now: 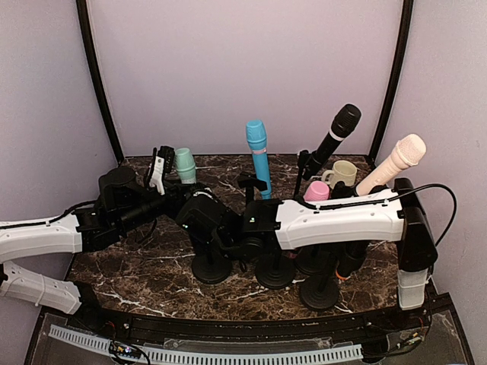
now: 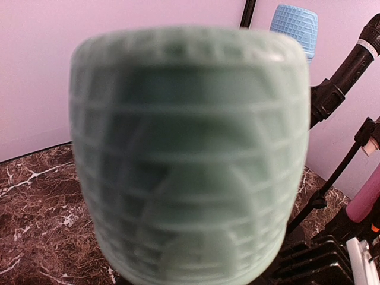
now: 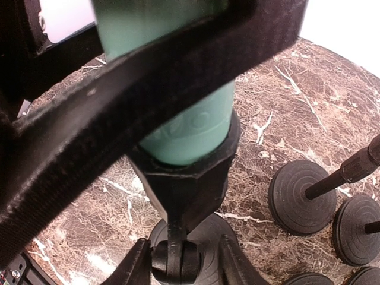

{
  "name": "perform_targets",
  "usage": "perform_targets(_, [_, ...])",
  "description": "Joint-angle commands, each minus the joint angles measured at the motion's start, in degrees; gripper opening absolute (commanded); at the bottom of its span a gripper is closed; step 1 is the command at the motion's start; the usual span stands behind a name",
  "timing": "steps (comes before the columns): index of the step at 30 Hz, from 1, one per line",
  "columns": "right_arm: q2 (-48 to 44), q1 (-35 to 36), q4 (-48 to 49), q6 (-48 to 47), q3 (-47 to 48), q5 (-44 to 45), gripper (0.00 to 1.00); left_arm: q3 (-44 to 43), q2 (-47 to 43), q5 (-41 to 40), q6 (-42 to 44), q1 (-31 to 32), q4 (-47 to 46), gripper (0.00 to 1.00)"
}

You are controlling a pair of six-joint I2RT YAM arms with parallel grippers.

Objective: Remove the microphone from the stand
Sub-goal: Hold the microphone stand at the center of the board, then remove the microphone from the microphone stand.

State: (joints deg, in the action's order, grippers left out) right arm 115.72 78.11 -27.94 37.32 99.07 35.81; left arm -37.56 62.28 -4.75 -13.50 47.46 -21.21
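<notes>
The mint-green microphone (image 1: 185,163) fills the left wrist view with its grille head (image 2: 190,154). Its lower end (image 3: 190,127) sits in the black clip of the stand (image 3: 184,175). My left gripper (image 1: 160,171) is shut on the microphone's body just below the head, and one black finger (image 3: 119,107) crosses the right wrist view. Its fingers are hidden in its own view. My right gripper (image 3: 183,261) stands open astride the stand's swivel joint, the left finger touching it and the right finger apart. The stand's round base (image 1: 211,268) rests on the marble table (image 1: 152,281).
Other stands crowd the right half: a blue microphone (image 1: 257,144), a black one (image 1: 338,129), a cream one (image 1: 399,160) and a pink one (image 1: 316,190). Their round bases (image 3: 303,196) sit close beside my right gripper. Flat purple walls enclose the table.
</notes>
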Motion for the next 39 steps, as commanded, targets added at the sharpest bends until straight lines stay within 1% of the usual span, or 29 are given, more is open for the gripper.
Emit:
perform_targets(1, [-0.48,-0.24,0.32,0.03,-0.48,-0.79,0.33,-0.92,0.04,3.09,-0.3,0.71,1.22,0.0])
perform_targets(5, [-0.06,-0.25,-0.46,0.13,-0.32,-0.32,0.19,-1.08,0.18,3.0,-0.38,0.76,1.04,0.0])
perform_targets(12, [0.07,-0.24,-1.21,0.16,-0.58,-0.01,0.0,-2.17,0.43,2.69,-0.26,0.73,0.48,0.0])
perform_targets(24, [0.25,-0.23,-0.98,0.37,-2.06,-1.6,0.0,-7.86,1.44,-0.77,1.92,0.61,1.01,0.0])
perform_targets(31, [0.14,-0.23,-1.25,0.49,-2.49,-1.62,0.0,-10.9,2.27,0.76,1.94,-0.26,1.48,0.0])
perform_targets(39, [0.26,-0.28,-1.37,0.69,-2.74,-1.8,0.0,-11.56,1.64,2.54,1.39,-1.68,0.96,0.0])
